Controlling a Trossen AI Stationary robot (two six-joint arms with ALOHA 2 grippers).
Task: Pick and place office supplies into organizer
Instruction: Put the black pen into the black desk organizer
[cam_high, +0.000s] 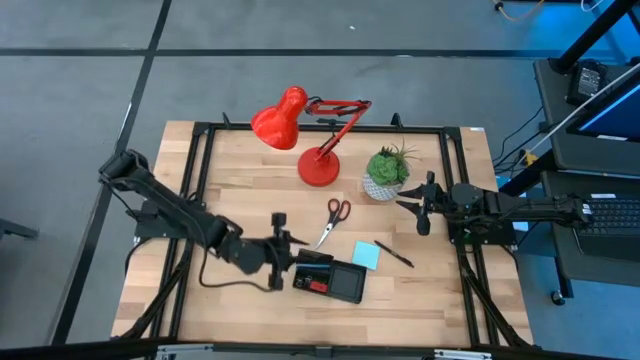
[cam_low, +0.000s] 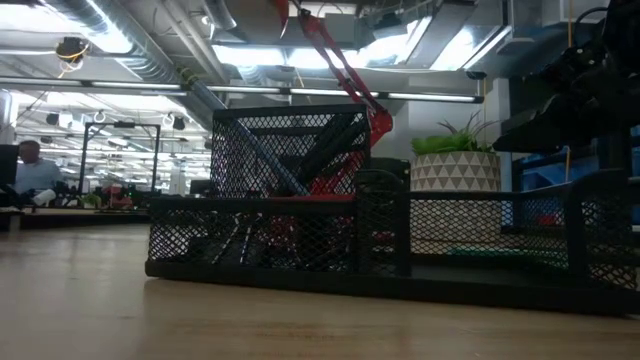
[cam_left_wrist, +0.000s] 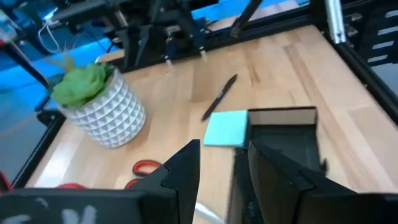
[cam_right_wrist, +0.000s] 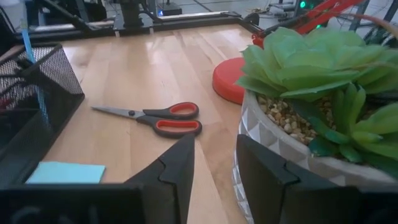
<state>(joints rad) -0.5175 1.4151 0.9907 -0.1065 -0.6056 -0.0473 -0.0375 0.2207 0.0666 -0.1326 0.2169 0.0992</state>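
The black mesh organizer stands near the table's front middle, with a small red piece inside it. My left gripper hovers at its left end, raised above the table and open, holding nothing. Lying flat on the wood are the red-handled scissors, the light blue sticky-note pad and a dark pen. My right gripper waits open beside the plant, nothing between its fingers.
A red desk lamp stands at the far middle, its base next to the plant in its white pot. A black frame runs around the table. Bare wood lies left of the scissors and along the near edge.
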